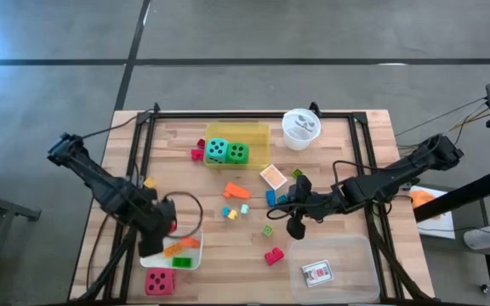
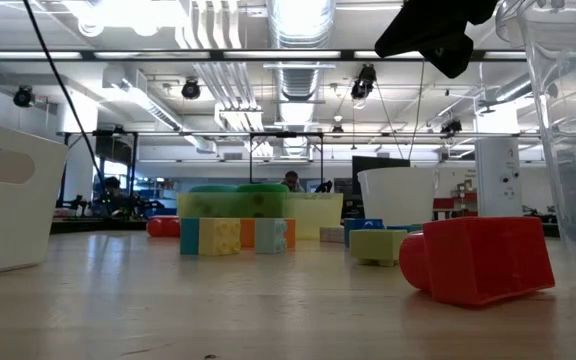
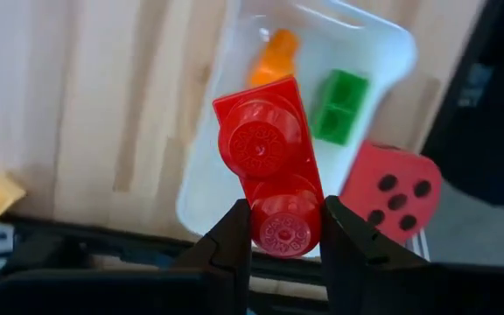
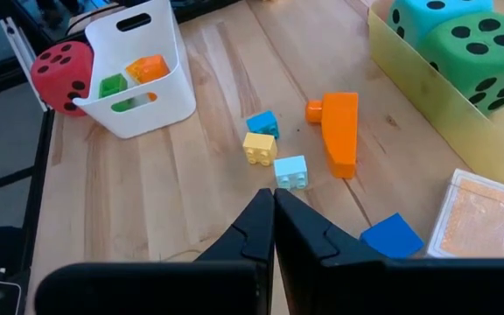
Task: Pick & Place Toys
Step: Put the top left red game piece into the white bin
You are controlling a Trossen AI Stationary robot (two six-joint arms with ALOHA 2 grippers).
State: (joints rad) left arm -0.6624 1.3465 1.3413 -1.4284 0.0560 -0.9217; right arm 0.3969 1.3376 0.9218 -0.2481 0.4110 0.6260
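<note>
Glossy red plastic block point(image 3: 269, 171) with two round studs, pinched between the dark fingers of the left gripper point(image 3: 285, 234) above the smooth white tray point(image 3: 208, 166) at the lower left of the high view. The tray holds an orange block point(image 3: 275, 58) and a green block point(image 3: 339, 107); a red black-dotted die point(image 3: 390, 188) lies just beside it. Right gripper point(image 4: 273, 214), fingers pressed together and empty, hangs at centre right over the wood-grain table point(image 4: 191, 175).

- No legible text, labels, brands or nos. in any view.
- Marks: raised marks on held red block's studs, print on card box, black pips on dice – red die point(image 3: 390, 190) shows 5 by white tray point(image 3: 383, 52); green die point(image 4: 482, 48) pips too.
</note>
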